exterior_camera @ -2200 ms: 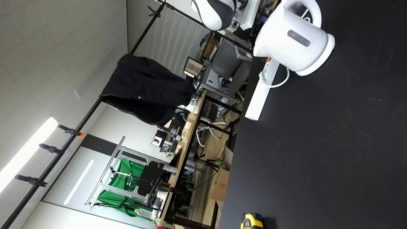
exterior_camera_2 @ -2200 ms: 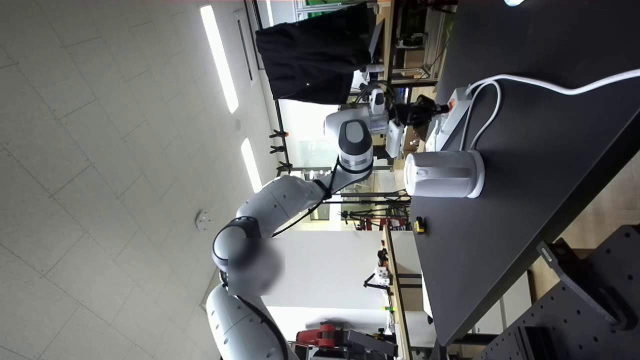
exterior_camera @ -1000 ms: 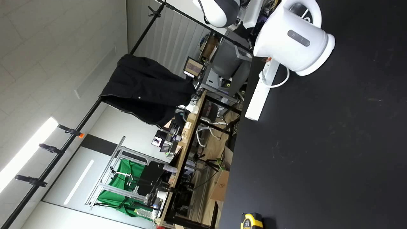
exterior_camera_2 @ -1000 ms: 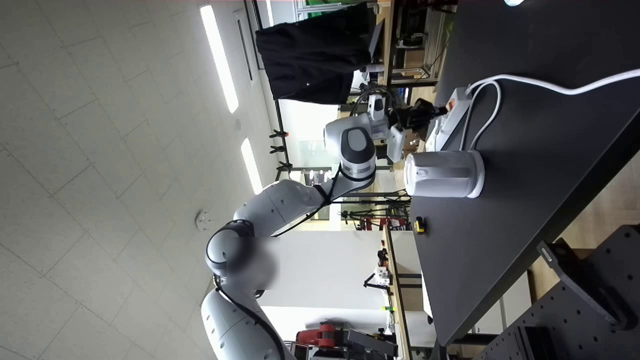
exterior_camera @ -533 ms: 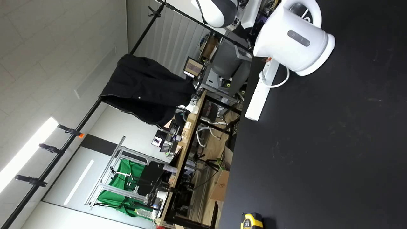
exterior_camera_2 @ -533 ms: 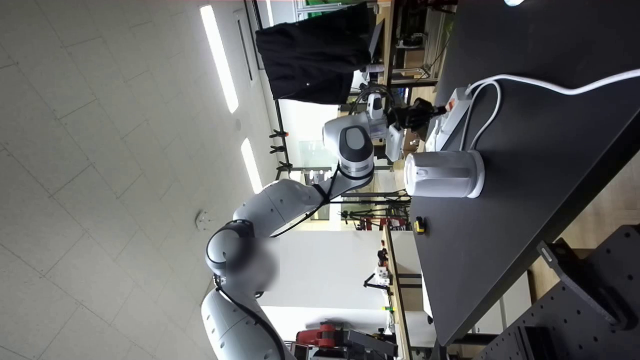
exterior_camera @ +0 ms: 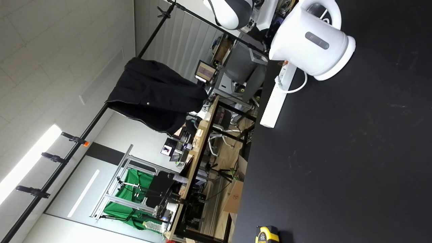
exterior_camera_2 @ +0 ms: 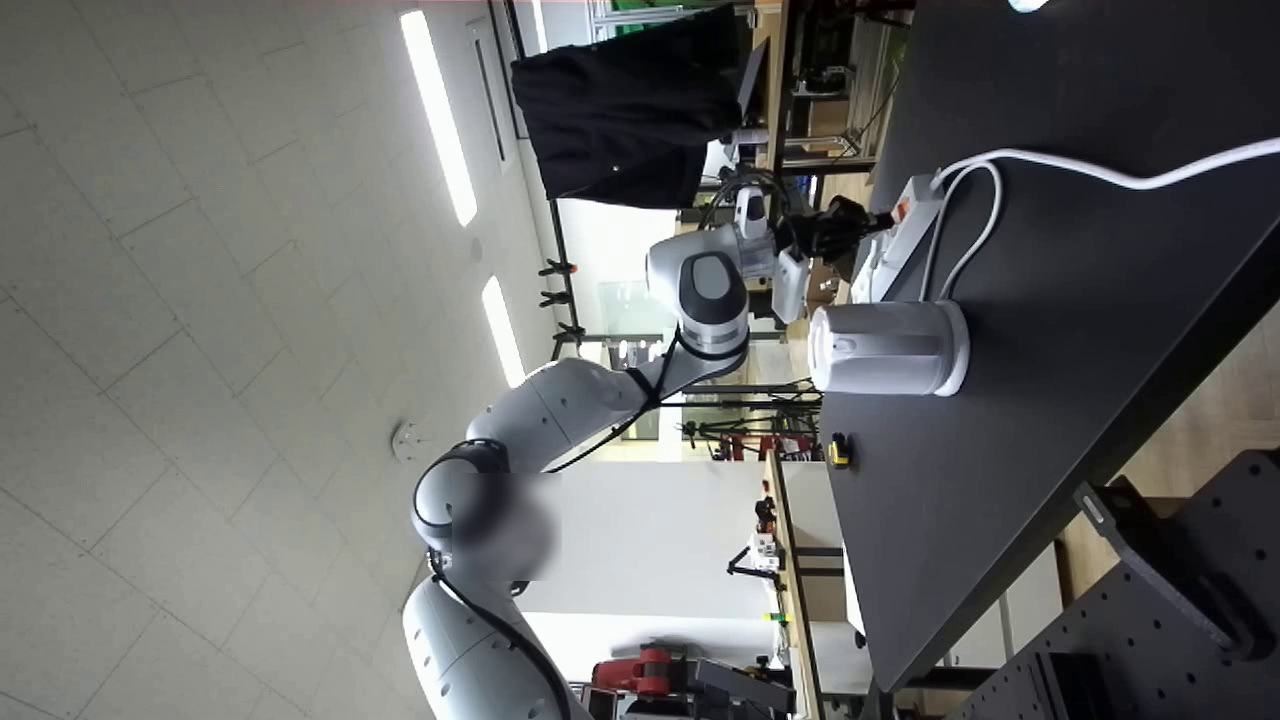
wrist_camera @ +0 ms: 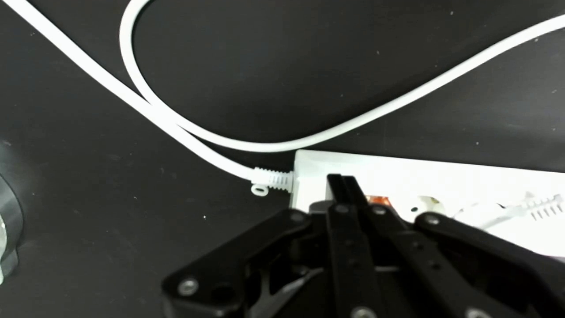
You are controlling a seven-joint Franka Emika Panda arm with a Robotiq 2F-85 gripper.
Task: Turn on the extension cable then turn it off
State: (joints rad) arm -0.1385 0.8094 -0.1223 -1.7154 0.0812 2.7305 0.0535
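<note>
The extension cable is a long white power strip, lying on the black table in both exterior views (exterior_camera: 274, 106) (exterior_camera_2: 908, 243) and in the wrist view (wrist_camera: 441, 170). Its orange-red switch (wrist_camera: 379, 200) is partly hidden behind my fingers in the wrist view; it also shows in an exterior view (exterior_camera_2: 901, 209). My gripper (wrist_camera: 342, 176) is shut and empty, its fingertips together over the switch end of the strip. In an exterior view the gripper (exterior_camera_2: 888, 220) points at the switch from just above. I cannot tell whether it touches, or which way the switch is set.
A white kettle (exterior_camera: 307, 42) stands close beside the strip, also seen in an exterior view (exterior_camera_2: 885, 348). White cords (wrist_camera: 110, 81) curve from the strip's end across the table. A plug (wrist_camera: 540, 207) sits in the strip. A yellow-black tape measure (exterior_camera: 267, 235) lies near the table edge.
Since about two seconds ago my gripper has lifted slightly off the switch end of the strip, staying shut. Over the last half second the arm barely moves. Strip and kettle have not moved.
</note>
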